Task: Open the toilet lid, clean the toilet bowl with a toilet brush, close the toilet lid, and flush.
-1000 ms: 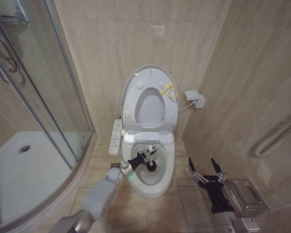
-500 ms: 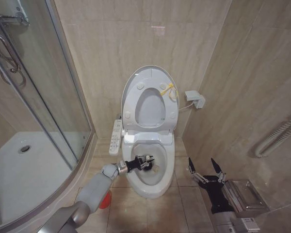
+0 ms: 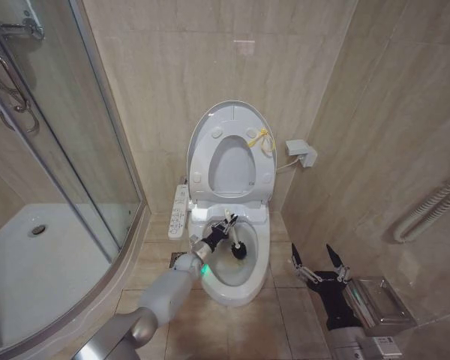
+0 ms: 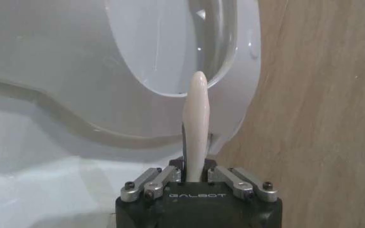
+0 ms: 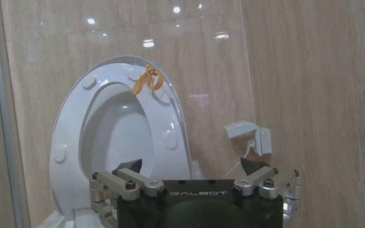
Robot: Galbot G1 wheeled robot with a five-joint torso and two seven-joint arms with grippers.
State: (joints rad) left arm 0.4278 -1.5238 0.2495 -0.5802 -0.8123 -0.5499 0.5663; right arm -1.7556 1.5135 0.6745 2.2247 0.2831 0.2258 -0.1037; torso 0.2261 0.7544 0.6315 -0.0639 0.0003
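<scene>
Left gripper point(image 3: 226, 227): over the toilet bowl point(image 3: 261, 247), we pinch the toilet brush point(image 3: 238, 248), its dark head down inside the basin
Right gripper point(image 3: 318, 264): our fingers spread, parked low beside the bowl
Toilet lid point(image 3: 210, 120): upright against the wall, seat raised with it

I see even, soft indoor light from above, nothing dim. Bright spots of glare sit on the glass panel point(image 5: 169, 28) and a pale sheen on the wall tiles point(image 3: 244, 46). Shadows are faint. The brush handle point(image 4: 195, 123) looks soft, slightly out of focus.
</scene>
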